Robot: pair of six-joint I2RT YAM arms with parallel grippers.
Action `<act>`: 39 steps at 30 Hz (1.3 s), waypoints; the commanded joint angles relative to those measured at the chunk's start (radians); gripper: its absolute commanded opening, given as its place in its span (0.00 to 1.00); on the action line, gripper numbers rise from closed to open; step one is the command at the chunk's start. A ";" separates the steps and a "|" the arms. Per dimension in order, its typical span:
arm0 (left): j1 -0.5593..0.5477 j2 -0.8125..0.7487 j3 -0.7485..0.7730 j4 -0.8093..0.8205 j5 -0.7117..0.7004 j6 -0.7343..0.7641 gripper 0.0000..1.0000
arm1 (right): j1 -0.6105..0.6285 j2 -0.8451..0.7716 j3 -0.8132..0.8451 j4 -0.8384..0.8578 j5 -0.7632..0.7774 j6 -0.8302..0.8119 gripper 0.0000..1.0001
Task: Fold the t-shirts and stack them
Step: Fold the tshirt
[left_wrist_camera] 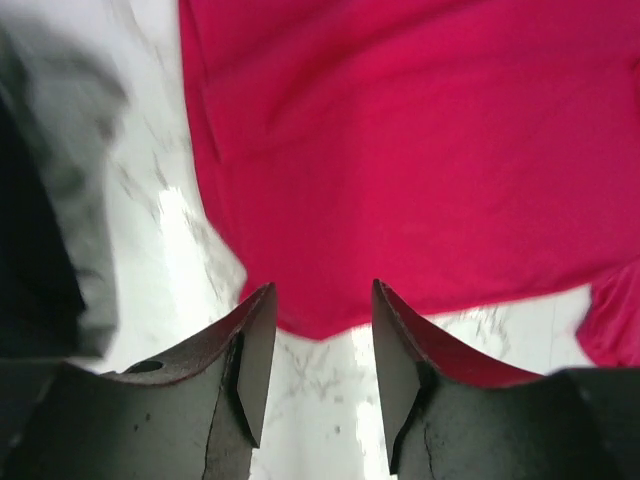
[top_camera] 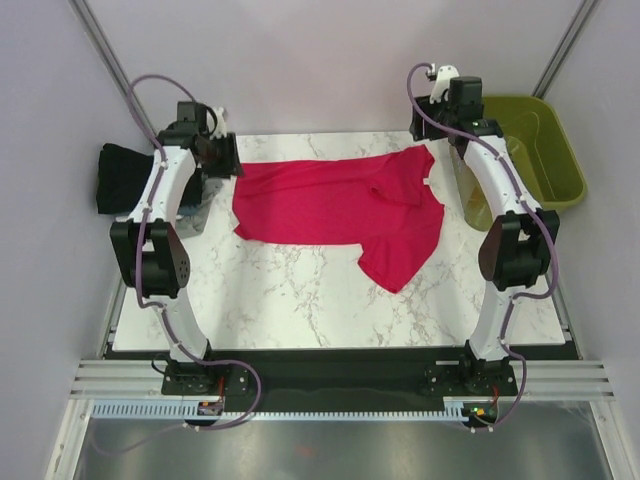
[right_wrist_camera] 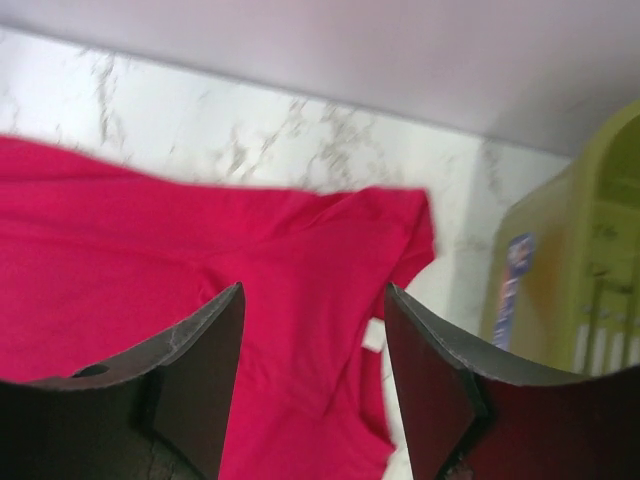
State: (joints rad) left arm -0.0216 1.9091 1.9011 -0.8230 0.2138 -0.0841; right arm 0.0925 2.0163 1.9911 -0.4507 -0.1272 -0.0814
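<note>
A crimson-pink t-shirt [top_camera: 340,205] lies spread and rumpled across the back half of the marble table [top_camera: 300,300], one part folded down toward the front right. My left gripper [top_camera: 222,155] hovers at the shirt's left end. Its fingers are open, with cloth and marble between them, above the cloth's edge [left_wrist_camera: 320,320]. My right gripper [top_camera: 440,135] hangs over the shirt's right end [right_wrist_camera: 300,260], open with nothing held. A folded black t-shirt [top_camera: 120,178] sits at the far left, with grey cloth [left_wrist_camera: 80,130] beside it.
An olive-green plastic basket [top_camera: 540,150] stands on the table's back right corner, close to my right arm, and shows at the right edge of the right wrist view [right_wrist_camera: 590,270]. Walls and frame posts close in the back and sides.
</note>
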 commanded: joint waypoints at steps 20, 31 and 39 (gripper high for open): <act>0.049 0.220 -0.178 -0.116 0.110 -0.036 0.56 | 0.001 0.214 -0.081 -0.079 -0.097 0.062 0.66; 0.040 0.291 -0.126 -0.108 0.102 -0.029 0.56 | 0.003 0.312 -0.008 -0.077 -0.042 0.019 0.67; 0.034 0.254 -0.200 -0.110 0.030 -0.023 0.57 | 0.004 0.361 0.003 -0.063 -0.003 0.009 0.68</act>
State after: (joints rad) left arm 0.0154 2.1979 1.7298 -0.9375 0.2855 -0.1108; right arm 0.0944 2.3589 1.9469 -0.5385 -0.1665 -0.0563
